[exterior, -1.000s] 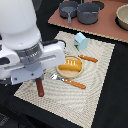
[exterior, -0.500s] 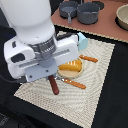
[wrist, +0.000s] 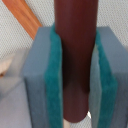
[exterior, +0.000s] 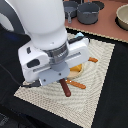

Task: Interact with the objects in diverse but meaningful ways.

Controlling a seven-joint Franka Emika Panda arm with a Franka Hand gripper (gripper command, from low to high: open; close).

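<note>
Presently the pincer point(wrist: 74, 75) clamps the sausage point(wrist: 75, 55); no writing legible.

Exterior view: high, angled down, set back; takes in the woven mat point(exterior: 95, 75) and arm. Wrist view: very near, looking along the gripper point(wrist: 75, 70). Both views share the clamped sausage point(exterior: 65, 88) and mat.
</note>
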